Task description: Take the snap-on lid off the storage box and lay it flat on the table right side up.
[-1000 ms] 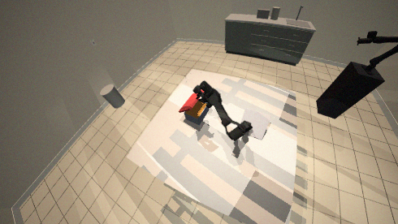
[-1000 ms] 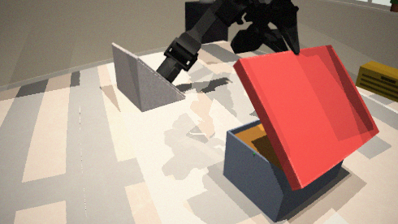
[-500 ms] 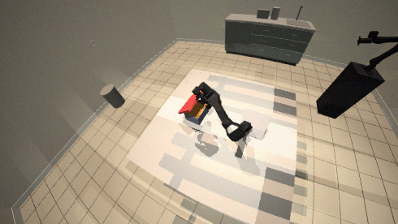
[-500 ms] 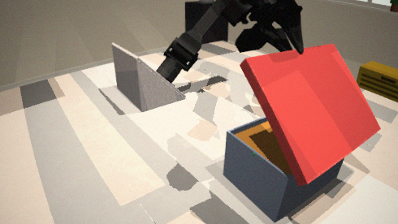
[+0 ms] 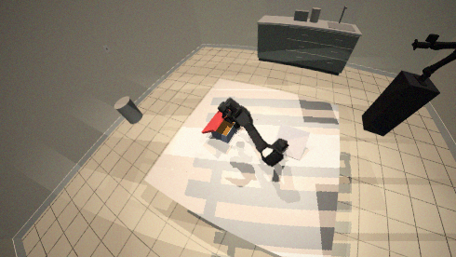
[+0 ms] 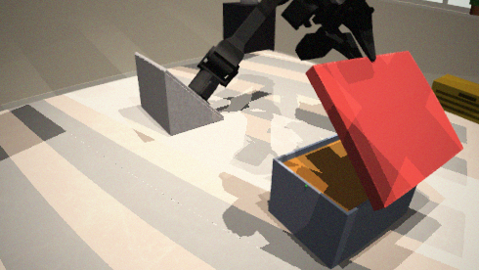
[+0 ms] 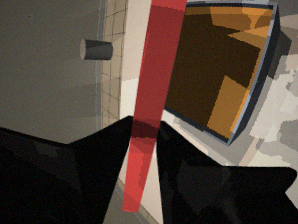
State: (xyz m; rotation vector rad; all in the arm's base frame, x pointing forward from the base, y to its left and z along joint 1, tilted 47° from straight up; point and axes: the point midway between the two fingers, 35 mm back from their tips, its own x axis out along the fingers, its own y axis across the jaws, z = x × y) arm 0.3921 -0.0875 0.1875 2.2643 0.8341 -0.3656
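Observation:
The red lid [image 5: 213, 124] [image 6: 391, 117] [image 7: 159, 65] is off most of the box's top and steeply tilted, its upper edge raised. My gripper [image 5: 225, 112] [image 6: 373, 58] [image 7: 145, 123] is shut on that upper edge, with one finger on each side of it in the wrist view. The blue-grey storage box [image 5: 228, 135] [image 6: 308, 210] stands upright below, with its orange inside showing; its rim [image 7: 270, 62] shows in the wrist view. The lid's lower part overlaps the box's right side in the exterior view; whether they touch there cannot be told.
A grey wedge-shaped block [image 5: 293, 141] [image 6: 191, 105] stands by the arm's base. A yellow slotted crate [image 6: 457, 98] is behind the lid at the right. A grey cylinder [image 5: 128, 111] [image 7: 97, 49] stands off beyond the pale work surface [image 5: 172, 174].

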